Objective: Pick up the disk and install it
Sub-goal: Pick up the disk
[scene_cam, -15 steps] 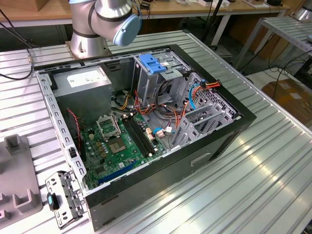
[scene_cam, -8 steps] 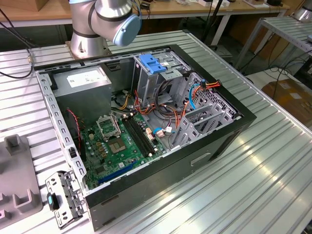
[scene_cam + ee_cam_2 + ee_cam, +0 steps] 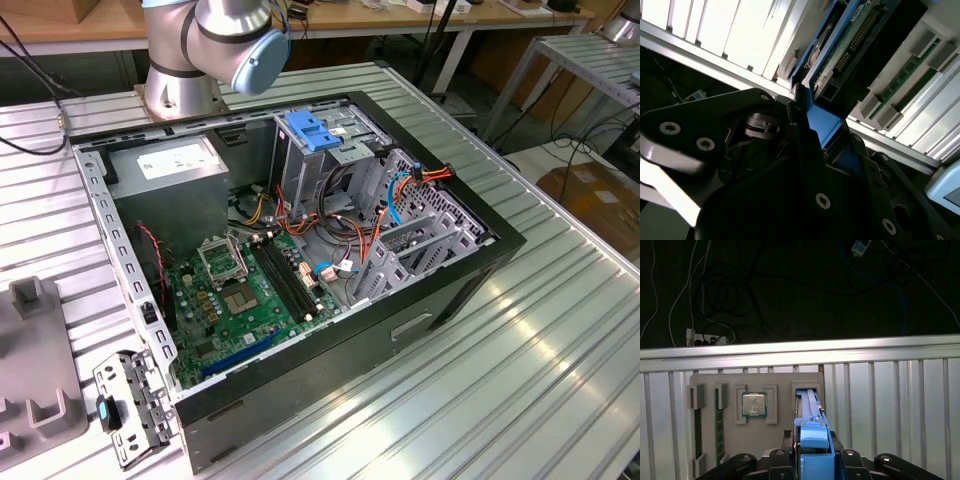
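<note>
Here the gripper (image 3: 814, 454) is clamped on the blue frame of the disk (image 3: 809, 405). The disk stands on edge in a slot of the grey holder (image 3: 782, 380), just beside a processor chip (image 3: 754, 404). In the exterior view the open computer case (image 3: 440, 290) lies on the ribbed table (image 3: 560, 380), a blue bracket (image 3: 312, 132) atop its drive cage.

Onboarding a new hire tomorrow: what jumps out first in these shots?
In the exterior view, the open computer case on the slatted metal table, green motherboard exposed and a blue bracket atop its drive cage. In the first wrist view, the gripper at the disk, which stands on edge in a slot of a grey tray beside a CPU.
</note>
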`<action>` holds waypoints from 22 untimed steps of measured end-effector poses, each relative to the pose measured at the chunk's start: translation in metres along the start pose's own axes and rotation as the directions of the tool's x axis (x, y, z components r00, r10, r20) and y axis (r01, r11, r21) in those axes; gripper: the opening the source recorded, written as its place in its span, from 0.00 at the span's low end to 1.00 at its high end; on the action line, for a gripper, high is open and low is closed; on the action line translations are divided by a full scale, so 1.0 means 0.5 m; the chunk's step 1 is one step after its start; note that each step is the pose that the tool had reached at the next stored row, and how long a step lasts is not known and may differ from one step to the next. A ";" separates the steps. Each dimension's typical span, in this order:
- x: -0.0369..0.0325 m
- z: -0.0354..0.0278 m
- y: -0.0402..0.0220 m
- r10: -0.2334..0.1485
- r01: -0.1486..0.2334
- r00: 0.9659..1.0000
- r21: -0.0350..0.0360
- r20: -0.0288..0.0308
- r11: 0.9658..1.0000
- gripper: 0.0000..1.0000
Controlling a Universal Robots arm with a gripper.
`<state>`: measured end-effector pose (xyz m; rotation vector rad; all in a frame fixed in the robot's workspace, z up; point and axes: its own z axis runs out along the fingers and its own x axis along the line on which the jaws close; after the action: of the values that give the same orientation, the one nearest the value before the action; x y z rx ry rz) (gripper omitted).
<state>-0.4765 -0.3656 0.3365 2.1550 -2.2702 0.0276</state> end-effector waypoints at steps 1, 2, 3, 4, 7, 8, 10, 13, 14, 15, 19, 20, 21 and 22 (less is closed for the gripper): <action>0.000 -0.004 0.000 0.000 0.000 1.000 0.000 0.000 1.000 0.37; 0.000 -0.007 0.000 0.000 0.000 1.000 0.000 -0.001 1.000 0.37; 0.000 -0.012 0.000 0.000 0.000 1.000 0.000 -0.001 1.000 0.37; 0.000 -0.017 0.000 0.000 0.000 1.000 0.000 -0.002 1.000 0.37; 0.001 -0.029 0.000 0.000 0.000 1.000 0.000 -0.003 1.000 0.37; 0.001 -0.034 0.000 0.000 0.000 1.000 0.000 -0.004 1.000 0.37; 0.001 -0.043 0.000 0.000 0.000 1.000 0.000 -0.004 1.000 0.37; 0.002 -0.108 -0.001 0.000 0.000 1.000 0.001 -0.011 1.000 0.37; 0.003 -0.147 -0.001 0.000 0.000 1.000 0.001 -0.016 1.000 0.37; 0.003 -0.168 -0.001 0.000 0.000 1.000 0.001 -0.019 1.000 0.37; 0.004 -0.215 -0.001 0.000 0.000 1.000 0.001 -0.022 1.000 0.37; 0.004 -0.218 -0.001 0.000 0.000 1.000 0.001 -0.022 1.000 0.37; 0.004 -0.229 -0.001 0.000 0.000 1.000 0.001 -0.022 1.000 0.37; 0.004 -0.234 -0.001 0.000 0.000 1.000 0.001 -0.022 1.000 0.37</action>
<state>-0.4764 -0.3654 0.4534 2.1442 -2.2590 0.0529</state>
